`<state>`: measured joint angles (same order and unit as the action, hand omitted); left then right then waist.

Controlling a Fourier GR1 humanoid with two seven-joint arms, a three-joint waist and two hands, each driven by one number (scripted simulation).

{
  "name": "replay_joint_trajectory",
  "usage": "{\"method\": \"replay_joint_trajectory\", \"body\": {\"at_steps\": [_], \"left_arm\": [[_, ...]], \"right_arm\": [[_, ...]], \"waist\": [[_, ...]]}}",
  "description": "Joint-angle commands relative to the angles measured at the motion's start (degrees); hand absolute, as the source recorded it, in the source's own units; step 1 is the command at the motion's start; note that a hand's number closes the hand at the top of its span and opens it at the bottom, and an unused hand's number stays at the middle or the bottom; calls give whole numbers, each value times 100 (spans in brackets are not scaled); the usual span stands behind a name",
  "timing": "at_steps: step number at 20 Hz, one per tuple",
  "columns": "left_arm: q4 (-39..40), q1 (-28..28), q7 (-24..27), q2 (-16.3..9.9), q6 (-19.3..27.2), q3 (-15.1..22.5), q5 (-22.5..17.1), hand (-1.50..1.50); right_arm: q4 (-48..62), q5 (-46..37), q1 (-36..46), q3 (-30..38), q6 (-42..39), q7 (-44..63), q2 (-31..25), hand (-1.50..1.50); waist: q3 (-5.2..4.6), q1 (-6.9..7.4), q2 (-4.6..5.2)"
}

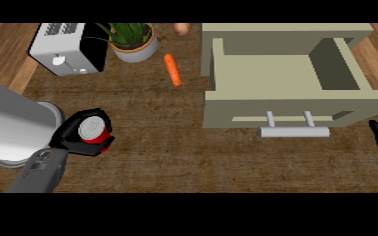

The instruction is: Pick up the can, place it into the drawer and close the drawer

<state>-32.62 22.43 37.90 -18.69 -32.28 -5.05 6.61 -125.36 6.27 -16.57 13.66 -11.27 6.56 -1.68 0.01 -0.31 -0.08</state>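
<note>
- At the far left, the left hand has its black fingers curled round the red can; the can's pale top faces up, and the hand hides most of its side.
- Whether the can rests on the counter or is just off it cannot be told from this view.
- Behind the hand stands a toaster, with a potted plant just beside it.
- Further right, a carrot lies on the counter, near the drawer's left wall but apart from it.
- The drawer is pulled out and open, its tray bare and its handle facing the robot.
- At the right edge only a dark sliver of the right hand shows; its fingers cannot be made out.
- Step in hand, as I judge it: the pick-up, with the grasp made; placing and closing are not yet done.
- The next move calls for lifting the can and carrying it rightward, well across the counter, passing clear of the carrot and over the drawer's front wall before release.
</note>
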Motion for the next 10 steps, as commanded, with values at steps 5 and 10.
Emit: {"method": "replay_joint_trajectory", "body": {"at_steps": [5,10], "left_arm": [[-818,-231,-657,490,811,-675,-857,150],[-1056,59,-1093,1082,2622,-1295,-1186,150]], "right_arm": [[14,-161,-168,-158,91,-197,159,-150],[41,309,-329,338,-244,-258,-77,-150]], "waist": [[8,107,-29],[12,32,-30]]}}
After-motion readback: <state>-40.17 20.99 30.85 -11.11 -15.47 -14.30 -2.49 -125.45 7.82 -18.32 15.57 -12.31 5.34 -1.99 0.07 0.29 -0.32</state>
